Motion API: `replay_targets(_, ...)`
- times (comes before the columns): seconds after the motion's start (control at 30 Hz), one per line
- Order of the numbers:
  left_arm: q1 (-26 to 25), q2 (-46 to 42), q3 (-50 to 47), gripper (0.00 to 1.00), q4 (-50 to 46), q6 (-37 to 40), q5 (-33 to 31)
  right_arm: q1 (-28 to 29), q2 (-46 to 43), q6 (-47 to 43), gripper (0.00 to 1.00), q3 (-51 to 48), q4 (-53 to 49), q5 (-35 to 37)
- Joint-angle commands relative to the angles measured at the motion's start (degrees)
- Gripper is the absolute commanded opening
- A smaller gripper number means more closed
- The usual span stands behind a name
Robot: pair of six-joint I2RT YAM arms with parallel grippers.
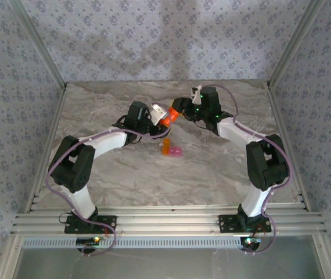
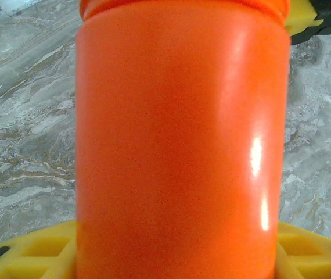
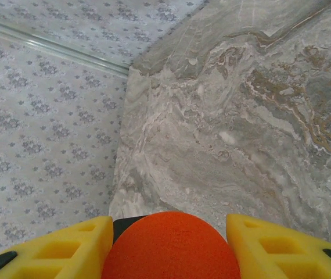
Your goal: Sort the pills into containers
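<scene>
An orange bottle hangs tilted above the table between both arms. My left gripper is shut on its body, which takes up most of the left wrist view between yellow fingers. My right gripper comes from the opposite side, and its yellow fingers sit against both sides of the bottle's orange cap. The containers, a small joined orange and pink pair, rest on the table in front of the bottle. The pills are out of view.
The marble table is enclosed by patterned walls with metal posts at the corners. The right wrist view looks at the table's back edge and wall. Both arm bases stand on a rail at the near edge.
</scene>
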Motion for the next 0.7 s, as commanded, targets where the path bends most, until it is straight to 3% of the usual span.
replay_targets(0.0,0.05,-1.17,1.85,0.00,1.75,-0.28,3.18,-0.16,1.15,-3.73,0.45,0.62,4.51,-5.41)
replay_targets(0.27,2.77,-0.55,2.38,0.00,4.61,-6.66,15.79,-1.13,0.12,-19.28,0.46,-2.66,9.93,-9.12)
replay_targets(0.43,2.90,-0.77,2.29,0.00,4.88,-7.06,16.26,-1.87,0.80,-16.86,0.49,-2.80,12.30,-10.62)
replay_targets(0.67,2.62,-0.64,2.39,0.00,3.26,-5.50,13.17,-2.32,-0.96,-12.11,0.70,-1.31,7.36,-6.24)
